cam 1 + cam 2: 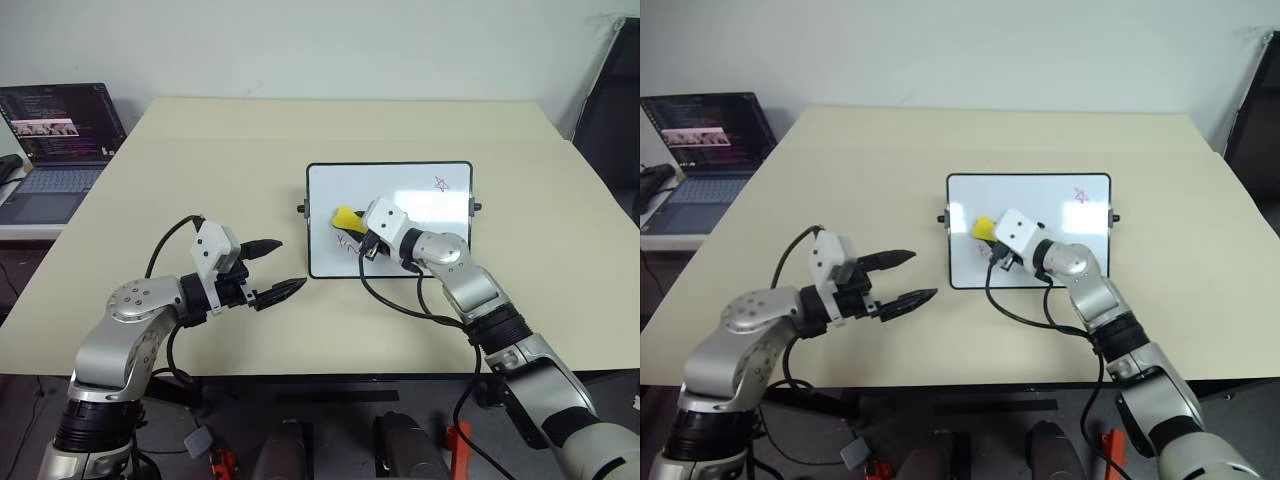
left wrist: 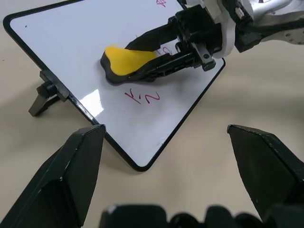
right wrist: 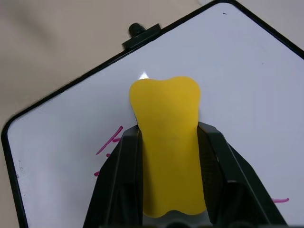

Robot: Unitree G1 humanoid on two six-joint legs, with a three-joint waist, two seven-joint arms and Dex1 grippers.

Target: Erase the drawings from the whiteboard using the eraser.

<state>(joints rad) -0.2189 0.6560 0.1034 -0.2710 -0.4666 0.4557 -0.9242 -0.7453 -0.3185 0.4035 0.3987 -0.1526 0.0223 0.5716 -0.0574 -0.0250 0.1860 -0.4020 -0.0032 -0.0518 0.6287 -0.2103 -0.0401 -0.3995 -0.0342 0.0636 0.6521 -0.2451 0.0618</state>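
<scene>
Whiteboard [image 1: 400, 190] stands propped at an angle near the middle of the beige table [image 1: 300, 140], black-framed, with a side knob at each end. Near its far right corner sits a red-pink star outline [image 1: 440, 183]; red scribbles [image 2: 142, 97] mark its near left part. The right gripper [image 1: 352, 228] pinches the yellow eraser [image 1: 345, 217] between its two black fingers and holds it over the board's left half, just beside those scribbles. The left gripper [image 1: 280, 268] hovers over the table to the left of the board, fingers spread apart, holding nothing. An opened laptop [image 1: 55, 140] sits at the far left.
</scene>
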